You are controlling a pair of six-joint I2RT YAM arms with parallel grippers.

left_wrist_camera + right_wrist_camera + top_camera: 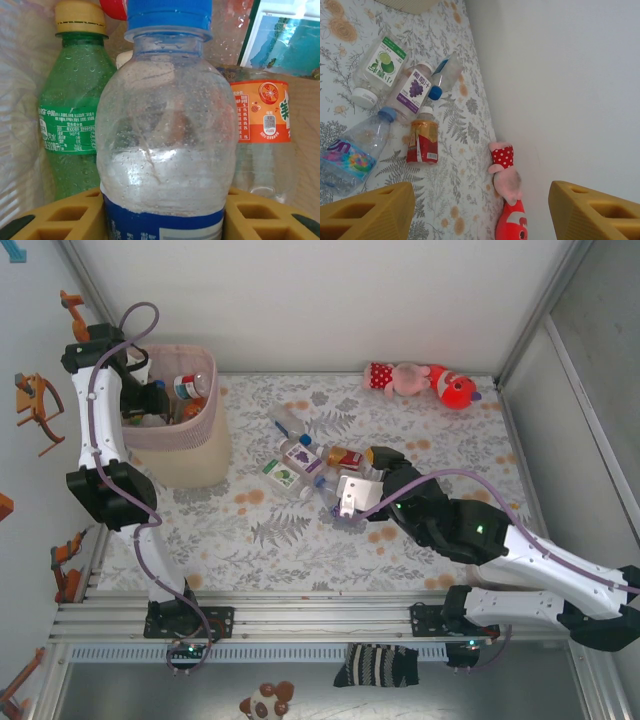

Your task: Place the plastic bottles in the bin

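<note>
Our left gripper (164, 215) clasps a clear plastic bottle with a blue cap (165, 125) sideways inside the pale pink perforated plastic bin (190, 450) at the far left corner of the floral-patterned table (300, 540), low enough, we judge, to let go safely. Our right gripper (480, 215), jaws spread and empty, hangs over the loose plastic bottles (422, 142) mid-table, presumably lining up a pick.
</note>
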